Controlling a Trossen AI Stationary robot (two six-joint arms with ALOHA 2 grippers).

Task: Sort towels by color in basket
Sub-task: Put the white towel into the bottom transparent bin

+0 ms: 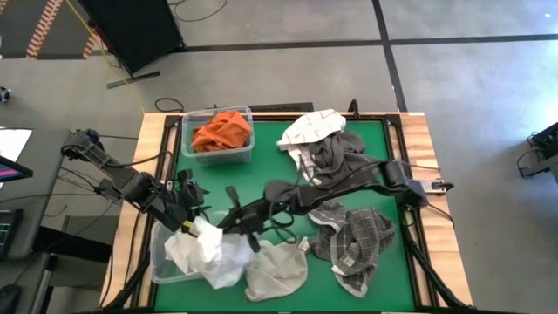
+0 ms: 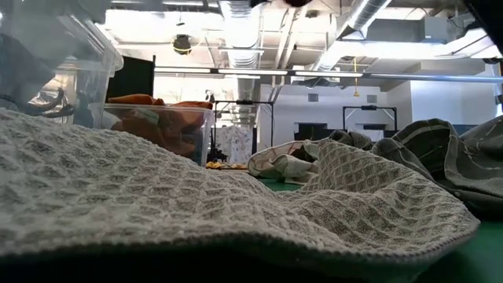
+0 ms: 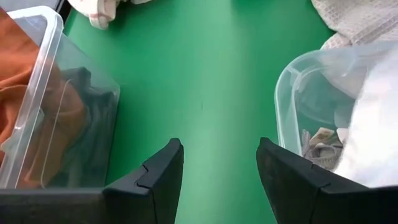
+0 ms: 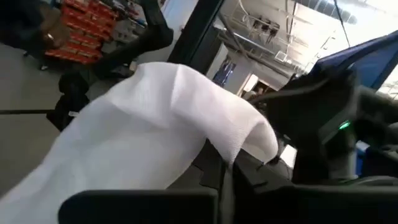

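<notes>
My right gripper reaches from the table's right across to the near-left clear bin and is shut on a white towel. That towel is heaped over the bin's rim. My left gripper is open over bare green mat, between this bin and the far-left bin of rust orange towels. A cream waffle towel, a checked towel, a dark grey towel and a white-patterned towel lie on the mat. My right gripper holds the white towel by a fold pinched between its two fingers, coming roughly level from the table's right. The cloth bulges up in front of the fingers; its lower part rests in and over the near-left bin. How many layers it has, I cannot tell.
The low view is mostly filled by the cream waffle towel, with the orange bin behind it. Wooden table edges frame the green mat. The left arm comes in over the left edge, close to the right gripper.
</notes>
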